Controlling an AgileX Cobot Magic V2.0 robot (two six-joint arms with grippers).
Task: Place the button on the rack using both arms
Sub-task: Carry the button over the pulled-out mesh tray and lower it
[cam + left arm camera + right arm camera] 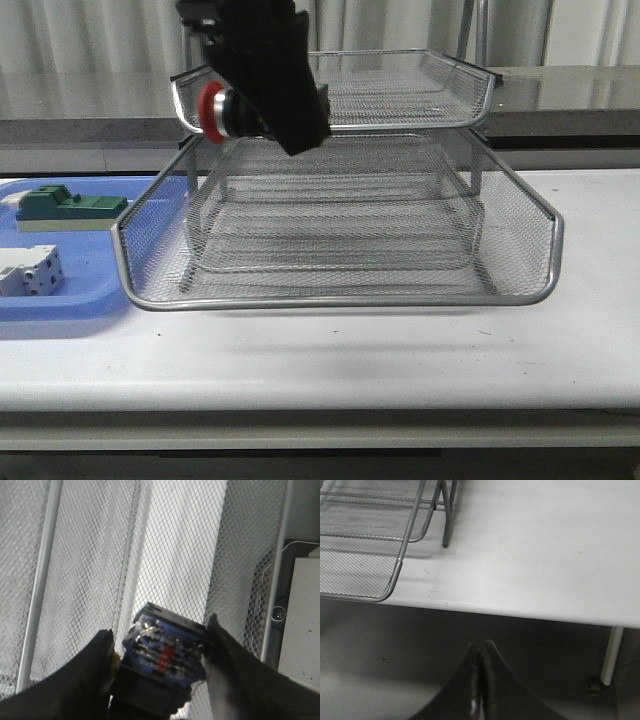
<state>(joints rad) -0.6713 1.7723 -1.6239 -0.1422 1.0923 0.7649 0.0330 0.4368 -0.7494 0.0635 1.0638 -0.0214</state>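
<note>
My left gripper (262,100) is shut on the button (216,111), whose red head points left in the front view. It holds the button in the air at the left front corner of the rack (340,300), level with the top tray. In the left wrist view the button's blue-black rear block (167,650) sits clamped between the two black fingers (85,675), over the rack's mesh (175,545). My right gripper (481,652) is shut and empty, off the table's front edge, near the rack's corner (385,592). It does not show in the front view.
A blue tray (70,300) at the left holds a green block (65,205) and a white terminal block (30,270). The rack's lowest tray is slid out toward the table's front. A table leg (611,655) shows below the edge.
</note>
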